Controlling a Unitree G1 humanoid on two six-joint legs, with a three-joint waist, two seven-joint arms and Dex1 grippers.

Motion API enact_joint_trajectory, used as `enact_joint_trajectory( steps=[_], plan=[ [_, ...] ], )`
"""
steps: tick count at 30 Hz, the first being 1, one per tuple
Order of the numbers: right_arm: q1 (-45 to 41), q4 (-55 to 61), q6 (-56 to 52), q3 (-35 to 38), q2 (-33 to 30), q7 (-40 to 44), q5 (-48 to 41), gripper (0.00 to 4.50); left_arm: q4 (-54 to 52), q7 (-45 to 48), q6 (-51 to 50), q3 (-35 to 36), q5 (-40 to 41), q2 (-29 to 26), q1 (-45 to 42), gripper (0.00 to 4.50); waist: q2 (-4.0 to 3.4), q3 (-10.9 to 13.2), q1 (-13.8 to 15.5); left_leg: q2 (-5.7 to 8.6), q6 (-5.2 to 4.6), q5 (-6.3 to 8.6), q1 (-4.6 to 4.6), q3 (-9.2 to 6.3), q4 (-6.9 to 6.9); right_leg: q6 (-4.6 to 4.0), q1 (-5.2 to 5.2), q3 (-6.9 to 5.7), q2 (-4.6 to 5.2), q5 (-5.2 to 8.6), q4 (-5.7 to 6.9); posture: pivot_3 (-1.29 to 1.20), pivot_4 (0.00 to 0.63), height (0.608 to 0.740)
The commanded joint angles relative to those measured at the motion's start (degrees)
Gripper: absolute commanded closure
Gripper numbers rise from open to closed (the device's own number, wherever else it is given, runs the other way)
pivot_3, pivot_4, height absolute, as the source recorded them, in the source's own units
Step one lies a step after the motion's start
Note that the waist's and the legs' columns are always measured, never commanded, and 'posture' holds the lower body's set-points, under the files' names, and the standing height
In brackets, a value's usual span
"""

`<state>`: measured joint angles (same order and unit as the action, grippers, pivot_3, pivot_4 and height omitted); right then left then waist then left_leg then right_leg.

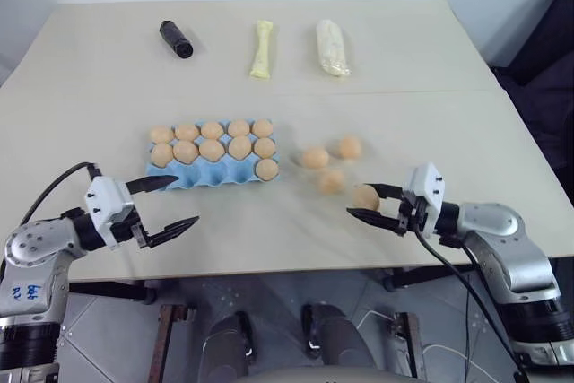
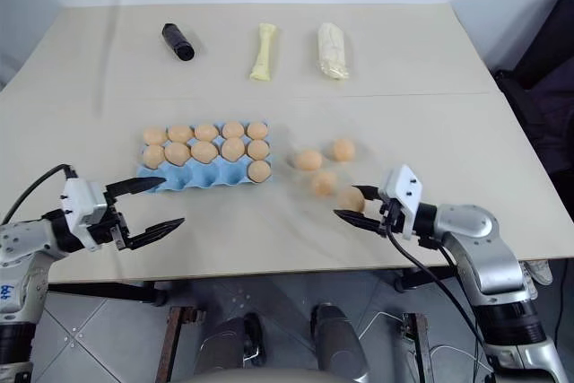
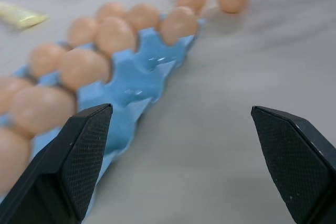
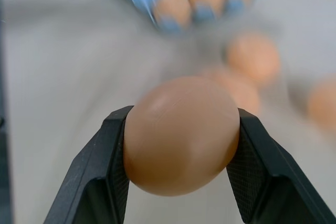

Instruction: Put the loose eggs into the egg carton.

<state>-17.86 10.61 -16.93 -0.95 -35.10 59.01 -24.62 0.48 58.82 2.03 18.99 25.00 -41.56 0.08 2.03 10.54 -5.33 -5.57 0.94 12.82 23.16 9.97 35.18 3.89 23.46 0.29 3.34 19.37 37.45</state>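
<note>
The light blue egg carton (image 1: 208,177) lies left of the table's middle, with several eggs in its two far rows and one egg (image 1: 266,169) at the right end of the near row. Three loose eggs (image 1: 315,158) (image 1: 350,147) (image 1: 331,180) lie on the table to its right. My right gripper (image 1: 360,201) is shut on a fourth egg (image 4: 181,134) and holds it just above the table, near the loose ones. My left gripper (image 1: 186,199) stands open and empty by the carton's near left corner (image 3: 131,106).
At the far side of the table lie a black cylinder (image 1: 177,39), a pale yellow packet (image 1: 261,49) and a white bag (image 1: 332,47). A seam (image 1: 404,91) crosses the tabletop behind the carton. The table's front edge (image 1: 269,266) runs just below both grippers.
</note>
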Motion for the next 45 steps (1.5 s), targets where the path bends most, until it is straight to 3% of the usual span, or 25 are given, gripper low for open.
enact_joint_trajectory(
  steps=[1,6,17,23,24,29,36,41,45],
  plan=[
    [-6.9,-0.1,-2.0,-4.4,5.3,-2.8,0.4,2.23,-0.7,-1.1,2.1,2.3,-0.1,0.3,2.0,0.0,0.03,0.0,-0.1,0.0,0.01,-0.03,0.01,-0.02,0.0,-0.03,0.01,-0.02,0.01,-0.02,0.0,0.0,0.15,0.74],
    [-20.0,-12.4,-0.3,-13.5,16.3,-7.1,9.0,2.23,-1.3,-3.1,1.7,3.4,0.4,1.2,4.0,0.0,0.03,0.0,-0.7,-0.01,0.03,-0.12,0.09,-0.01,-0.05,-0.14,0.11,-0.05,0.08,-0.09,0.0,0.0,0.15,0.74],
    [-32.3,-33.0,7.0,-19.0,30.0,-13.3,19.5,2.23,-3.4,-6.8,-0.4,5.2,2.2,3.2,5.0,0.0,0.05,0.0,-0.8,-0.1,-0.05,-0.1,0.26,0.03,-0.07,-0.13,0.23,-0.51,0.14,-0.09,-0.02,0.0,0.15,0.74],
    [-32.2,-33.4,7.4,-17.9,32.5,-12.5,19.6,0.38,-4.4,-7.4,-1.3,4.8,2.5,3.2,4.9,0.0,0.05,0.0,-1.1,-0.1,0.14,-0.02,0.26,0.04,-0.08,-0.14,0.24,-0.56,0.14,-0.09,0.0,0.0,0.15,0.74],
    [-31.6,-31.4,6.4,-17.3,32.2,-11.7,18.7,0.04,-4.6,-7.4,-1.5,4.7,2.6,3.2,4.9,0.0,0.05,0.0,-1.1,-0.11,0.15,-0.02,0.25,0.03,-0.08,-0.14,0.24,-0.58,0.14,-0.09,0.01,0.0,0.15,0.74],
    [-26.5,-20.2,4.1,-14.4,26.1,-9.0,16.0,0.01,-5.3,-7.0,-2.1,3.5,2.6,3.1,4.2,0.0,0.05,0.0,-0.8,-0.12,0.2,-0.01,0.26,-0.02,-0.11,-0.14,0.23,-0.65,0.16,-0.09,0.0,0.0,0.15,0.74],
    [-10.0,-6.3,9.5,2.3,13.1,-9.7,8.7,0.01,-6.8,-5.6,-3.1,-2.8,1.1,3.1,-1.1,0.0,0.07,0.0,0.9,-0.06,0.15,0.04,0.3,-0.09,-0.13,-0.16,0.1,-0.86,0.28,-0.07,-0.29,0.0,0.15,0.74],
    [0.3,-4.7,11.5,10.2,7.2,-10.5,7.7,0.01,-6.0,-4.2,-5.3,-7.6,1.7,3.9,-5.5,0.0,0.06,0.0,0.4,-0.11,0.13,0.04,0.17,0.03,-0.14,-0.15,0.05,-0.77,0.16,-0.08,-0.27,0.0,0.15,0.74],
    [4.8,-6.6,12.4,12.3,4.7,-11.2,7.9,0.01,-5.4,-2.7,-6.1,-10.6,1.3,4.8,-8.0,0.0,0.04,0.0,0.3,-0.12,-0.06,-0.1,0.13,0.03,-0.13,-0.2,0.03,-0.75,0.06,-0.06,-0.24,0.0,0.15,0.74]
  ],
)
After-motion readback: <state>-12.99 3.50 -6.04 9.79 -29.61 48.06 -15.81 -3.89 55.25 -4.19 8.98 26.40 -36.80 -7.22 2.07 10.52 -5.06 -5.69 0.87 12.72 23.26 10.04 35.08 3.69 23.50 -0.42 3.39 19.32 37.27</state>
